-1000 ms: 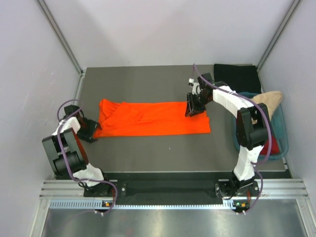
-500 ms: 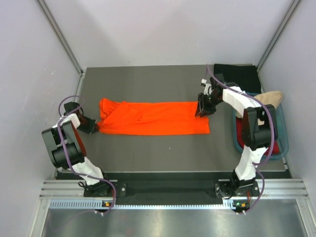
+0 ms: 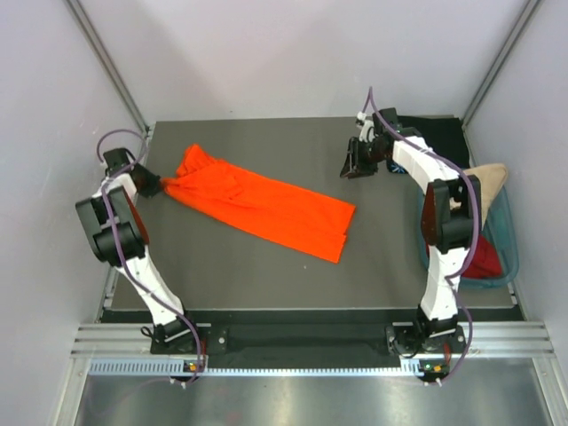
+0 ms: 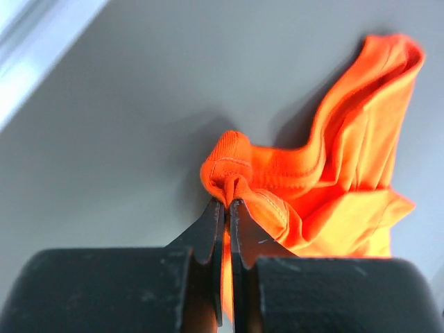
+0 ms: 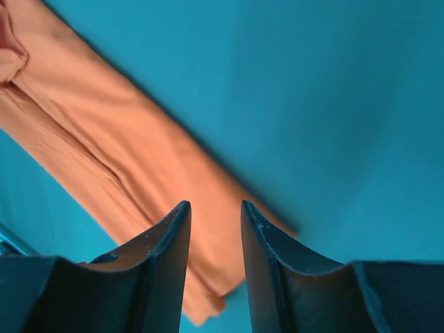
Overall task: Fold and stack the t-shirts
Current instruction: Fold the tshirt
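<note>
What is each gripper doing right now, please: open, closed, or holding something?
Left gripper: closed, pinching the edge of the orange t-shirt.
Right gripper: open, holding nothing.

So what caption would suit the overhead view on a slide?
Left gripper pinches one end of the orange t-shirt; right gripper hangs open, apart from it.

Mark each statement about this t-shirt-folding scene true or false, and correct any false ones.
1. The left gripper is shut on one end of the orange t-shirt. True.
2. The right gripper grips that shirt's other end. False: it is open, empty and apart from the shirt.
3. The black t-shirt lies inside the teal tub. False: it lies on the table, beyond the tub.
4. The beige t-shirt drapes over the tub's far end. True.
</note>
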Controlling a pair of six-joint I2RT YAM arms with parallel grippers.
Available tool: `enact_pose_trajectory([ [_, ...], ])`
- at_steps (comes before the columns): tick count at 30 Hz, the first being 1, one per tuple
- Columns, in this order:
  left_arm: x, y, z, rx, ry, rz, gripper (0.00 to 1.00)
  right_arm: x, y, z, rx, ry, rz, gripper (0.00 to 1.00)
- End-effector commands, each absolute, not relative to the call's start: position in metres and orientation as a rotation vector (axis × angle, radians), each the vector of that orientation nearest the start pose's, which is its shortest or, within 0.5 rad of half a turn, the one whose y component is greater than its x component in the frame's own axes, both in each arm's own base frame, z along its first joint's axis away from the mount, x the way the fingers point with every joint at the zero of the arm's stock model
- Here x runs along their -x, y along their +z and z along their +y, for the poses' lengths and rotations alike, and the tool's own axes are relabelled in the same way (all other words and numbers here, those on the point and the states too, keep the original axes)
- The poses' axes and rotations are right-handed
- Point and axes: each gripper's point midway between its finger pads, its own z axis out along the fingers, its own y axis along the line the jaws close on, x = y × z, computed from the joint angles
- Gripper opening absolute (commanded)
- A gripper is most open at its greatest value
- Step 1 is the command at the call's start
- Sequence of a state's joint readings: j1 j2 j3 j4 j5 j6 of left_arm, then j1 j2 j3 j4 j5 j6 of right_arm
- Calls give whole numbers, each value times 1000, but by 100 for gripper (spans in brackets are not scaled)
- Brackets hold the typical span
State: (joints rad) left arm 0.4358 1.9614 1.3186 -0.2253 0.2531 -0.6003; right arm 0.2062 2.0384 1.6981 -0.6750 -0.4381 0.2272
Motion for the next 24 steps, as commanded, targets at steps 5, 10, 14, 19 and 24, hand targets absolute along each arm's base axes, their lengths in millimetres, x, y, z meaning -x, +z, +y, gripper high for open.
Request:
enact_pose_trajectory([
  [5,-562,77,145,851,-554,2028,16,-469,113,191,304,809,2527,44],
  [10,-566,104,142,833,-431,2065,60,-460,104,199,384,919,2544,46],
  [14,-540,117,136,837,-341,2141,69,-442,89,199,395,950,2596,48],
  [19,-484,140,121,894,-289,2159,71,-424,65,202,406,978,2637,49],
  [24,-436,156,74,869,-378,2165,69,-415,46,196,436,918,2688,49],
])
